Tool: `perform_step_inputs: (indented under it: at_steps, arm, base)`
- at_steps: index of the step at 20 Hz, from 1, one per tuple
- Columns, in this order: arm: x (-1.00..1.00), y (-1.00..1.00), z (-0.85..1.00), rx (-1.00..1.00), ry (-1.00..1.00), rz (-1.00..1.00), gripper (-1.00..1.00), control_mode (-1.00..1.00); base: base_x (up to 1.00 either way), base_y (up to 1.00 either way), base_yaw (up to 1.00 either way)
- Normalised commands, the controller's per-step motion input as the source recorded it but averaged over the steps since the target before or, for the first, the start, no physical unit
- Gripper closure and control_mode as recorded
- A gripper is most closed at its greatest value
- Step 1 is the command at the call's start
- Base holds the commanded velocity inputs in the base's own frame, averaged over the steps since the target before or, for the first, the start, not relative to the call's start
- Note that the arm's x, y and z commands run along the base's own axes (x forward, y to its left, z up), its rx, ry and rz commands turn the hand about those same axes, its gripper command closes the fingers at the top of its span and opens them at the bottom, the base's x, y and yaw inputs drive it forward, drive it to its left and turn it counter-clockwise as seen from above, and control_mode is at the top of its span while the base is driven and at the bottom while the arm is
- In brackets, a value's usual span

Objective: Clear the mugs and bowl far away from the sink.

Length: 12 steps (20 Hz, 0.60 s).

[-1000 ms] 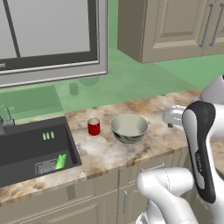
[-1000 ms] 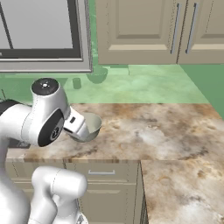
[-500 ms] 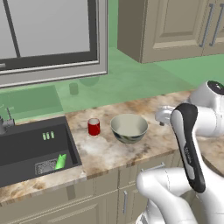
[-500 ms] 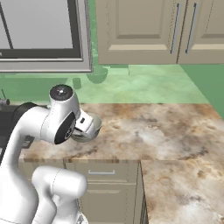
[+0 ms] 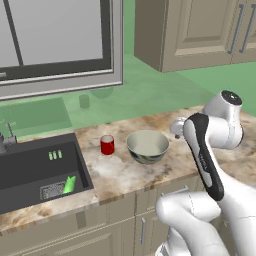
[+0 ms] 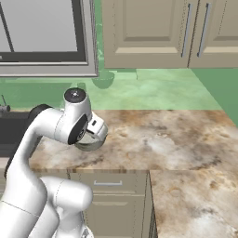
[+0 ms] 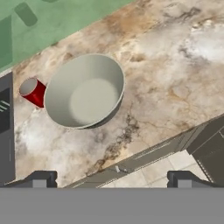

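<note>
mugs and the bowl sit close to the sink, so the clearing job looks like it has not really begun. the small red mug (image 5: 107,145) stands upright on the brown speckled stone counter (image 5: 125,172), just beside the dark grey sink basin (image 5: 35,172). the bright green mug (image 5: 69,184) lies tipped over down inside the sink, next to a grey slatted rack (image 5: 50,191). the wide round bowl, cream inside and grey outside (image 5: 147,147), sits on the counter near the red mug, on the side away from the sink, not touching it.

the white robot arm (image 5: 207,150) reaches over the counter by the bowl. its gripper (image 7: 111,179) hangs up above the counter beside the bowl and looks down into it. the two dark finger tips (image 7: 40,178) stand far apart, so the pincer is wide open and holds nothing. nothing is being touched.

i think all three things are left to move. the bowl seems to be the first pick, since the hand is close beside it. the bowl is big and round, so the pincer will likely need to pinch its rim. after that, the red mug and the green mug in the sink need to go far along the counter too.
</note>
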Motion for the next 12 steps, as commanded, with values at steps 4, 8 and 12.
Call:
perform_step_inputs:
  at_steps: [4,8,12]
  arm:
    - [0.35,-0.02,-0.19,0.00,0.06,0.00,-1.00,-1.00]
    - [0.31,-0.01,-0.23,0.00,0.11,0.00,-1.00,-1.00]
    - [0.11,-0.02,-0.21,0.01,0.14,0.01,-1.00,-1.00]
  base:
    - [0.00,0.00,0.00]
    - [0.00,0.00,0.00]
    - [0.00,0.00,0.00]
